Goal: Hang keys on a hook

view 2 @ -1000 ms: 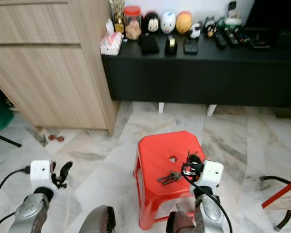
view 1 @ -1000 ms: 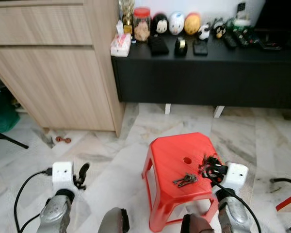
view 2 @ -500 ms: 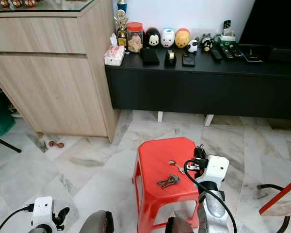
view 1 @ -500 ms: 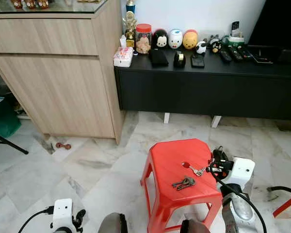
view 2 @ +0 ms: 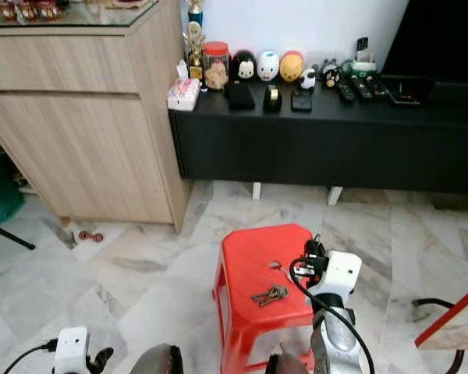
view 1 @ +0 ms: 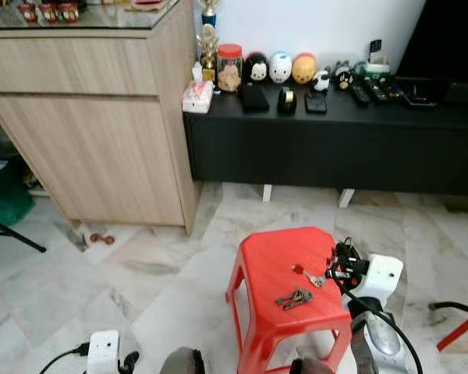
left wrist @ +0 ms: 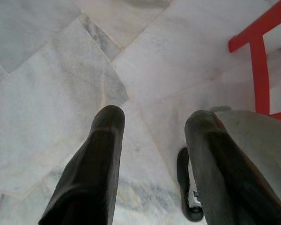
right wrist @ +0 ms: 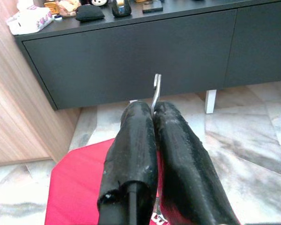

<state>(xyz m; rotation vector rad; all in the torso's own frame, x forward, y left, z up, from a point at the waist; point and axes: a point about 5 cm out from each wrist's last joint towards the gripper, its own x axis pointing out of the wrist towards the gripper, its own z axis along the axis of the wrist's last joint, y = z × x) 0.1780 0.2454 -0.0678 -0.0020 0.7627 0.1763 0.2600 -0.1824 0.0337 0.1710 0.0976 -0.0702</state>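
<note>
**Metal hook pinched above the stool, keys lying flat**

Right gripper (right wrist: pixel 152 110) closed on a small metal hook (right wrist: pixel 155 89), held just over the right edge of the red plastic stool (view 1: pixel 273 257). Bunch of keys (view 1: pixel 294 298) resting on the stool top, near the gripper but apart. Left gripper (left wrist: pixel 152 126) open, low over the marble floor (view 1: pixel 140 265).

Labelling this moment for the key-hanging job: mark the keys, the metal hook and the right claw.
keys (view 1: pixel 294 298): left eye view, middle of the bunch lying on the red stool.
metal hook (right wrist: pixel 156 89): right wrist view, the shaft sticking out above the fingertips.
right claw (right wrist: pixel 153 108): right wrist view, between the closed fingertips.
</note>
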